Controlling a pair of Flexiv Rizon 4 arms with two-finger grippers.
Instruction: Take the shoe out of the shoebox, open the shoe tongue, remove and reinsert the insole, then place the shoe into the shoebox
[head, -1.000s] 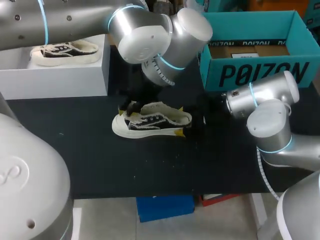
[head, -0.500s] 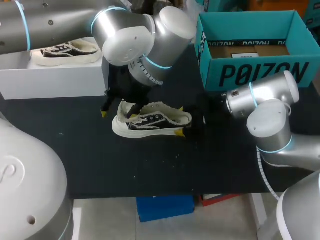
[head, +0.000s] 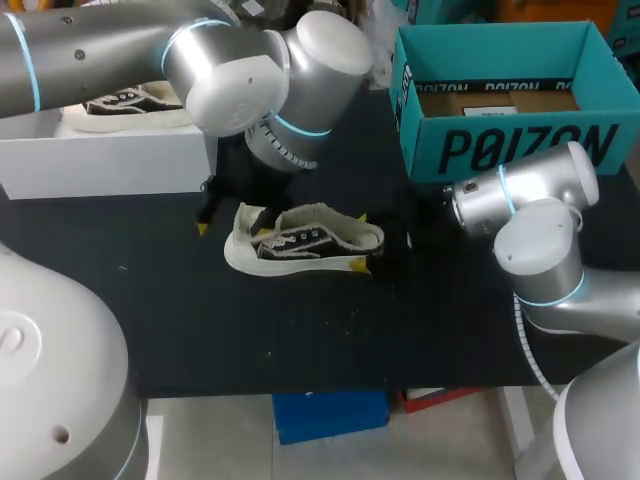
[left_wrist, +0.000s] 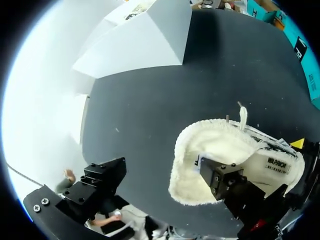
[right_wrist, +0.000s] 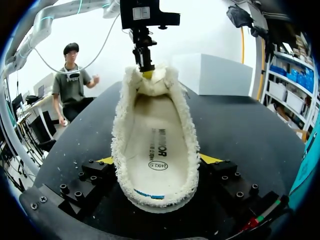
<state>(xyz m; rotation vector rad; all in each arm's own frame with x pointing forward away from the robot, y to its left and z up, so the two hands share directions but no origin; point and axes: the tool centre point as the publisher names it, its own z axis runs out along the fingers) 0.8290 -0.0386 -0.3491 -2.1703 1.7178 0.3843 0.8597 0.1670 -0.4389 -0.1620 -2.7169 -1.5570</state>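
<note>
The shoe (head: 305, 240) has stayed put mid worktop (head: 450, 320) while the left claw (head: 232, 229) spread wide open, one finger inside its front, and the right claw (right_wrist: 157, 160) pinches the heel, so pull the tongue slowly and hold the heel tight

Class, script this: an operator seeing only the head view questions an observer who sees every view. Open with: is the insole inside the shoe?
Observer: Yes, the right wrist view shows the insole lying flat inside the shoe.
Operator: Does the right gripper hold the heel?
Observer: Its yellow tips press the heel from both sides.
Operator: And the left gripper?
Observer: Open; one finger reaches into the shoe's toe end, the other stands off it above the table.
</note>
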